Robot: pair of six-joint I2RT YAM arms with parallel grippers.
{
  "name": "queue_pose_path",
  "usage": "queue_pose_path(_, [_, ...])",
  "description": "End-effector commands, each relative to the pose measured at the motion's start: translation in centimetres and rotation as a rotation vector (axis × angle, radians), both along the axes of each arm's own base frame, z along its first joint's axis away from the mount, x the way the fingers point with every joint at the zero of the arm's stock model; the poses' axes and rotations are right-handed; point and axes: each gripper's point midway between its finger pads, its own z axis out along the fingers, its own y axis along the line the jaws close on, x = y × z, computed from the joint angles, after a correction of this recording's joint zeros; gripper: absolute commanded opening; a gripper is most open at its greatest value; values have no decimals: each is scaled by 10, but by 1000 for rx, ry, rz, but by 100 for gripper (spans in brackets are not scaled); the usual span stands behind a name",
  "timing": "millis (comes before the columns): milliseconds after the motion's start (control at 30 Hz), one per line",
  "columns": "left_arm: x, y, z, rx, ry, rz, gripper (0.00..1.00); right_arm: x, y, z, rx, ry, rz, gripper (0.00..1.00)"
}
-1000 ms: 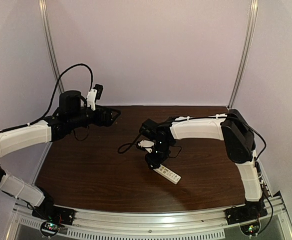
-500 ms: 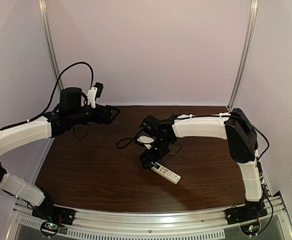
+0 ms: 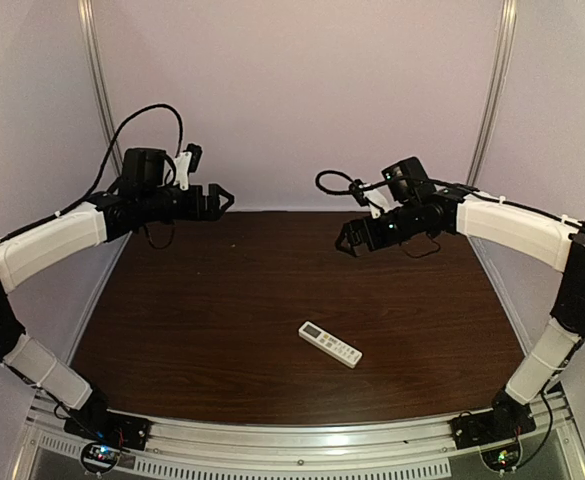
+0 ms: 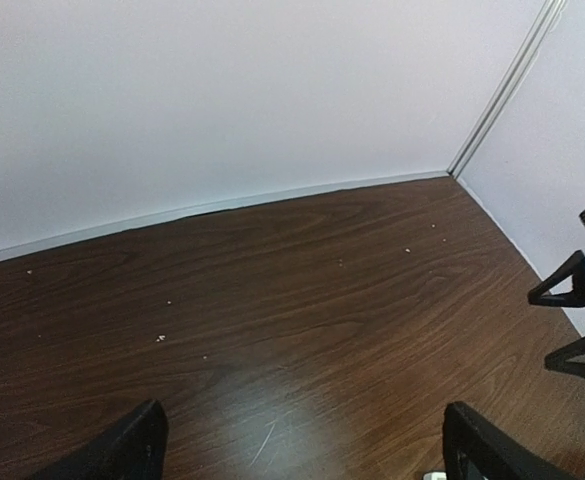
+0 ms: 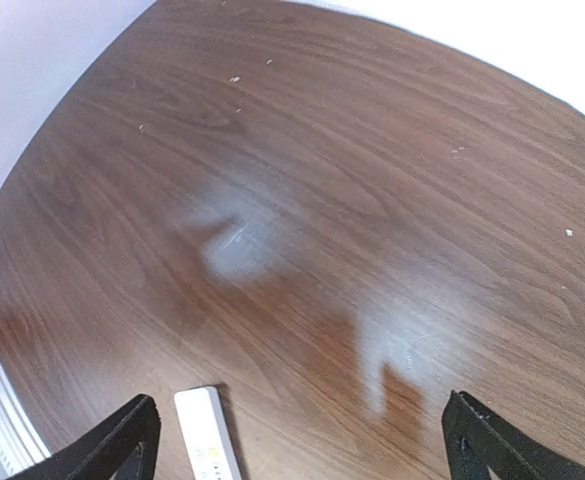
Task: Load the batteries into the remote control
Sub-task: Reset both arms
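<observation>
Here the remote control (image 3: 330, 343) lies diagonally, its display end pointing far-left.

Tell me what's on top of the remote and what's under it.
Nothing lies on the remote; its button face is up. It rests flat on the table. Its underside, and anything inside it, is hidden.

A dark brown wood-grain table (image 3: 192, 330) is shown. One slim white remote control (image 3: 330, 343) is laid flat on it, buttons up, just off centre toward 5 o'clock, angled from 10 to 4 o'clock. Tiny pale specks (image 4: 162, 338) are scattered across the surface.
</observation>
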Motion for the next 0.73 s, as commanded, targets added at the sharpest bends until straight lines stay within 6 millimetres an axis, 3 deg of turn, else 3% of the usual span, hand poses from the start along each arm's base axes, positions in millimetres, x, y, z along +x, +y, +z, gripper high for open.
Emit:
queue_pose_path(0, [14,13,-28,68,86,59,97,6,-36,9,79,-56,-97,100])
queue_pose_path(133, [6,9,-75,63,190,38,97,-4,-69,-8,142,-64,-172,100])
queue_pose_path(300, [-14,13,-129,53,280,36,97,-23,-87,-41,192,-66,-221,100])
queue_pose_path(400, [-24,18,-151,54,315,41,97,-35,-90,-63,216,-38,-228,100])
queue_pose_path(567, [-34,23,-170,59,337,52,97,-45,-90,-77,268,-34,-227,100])
queue_pose_path(700, [-38,24,-168,46,334,49,97,-48,-88,-77,286,-32,-220,100])
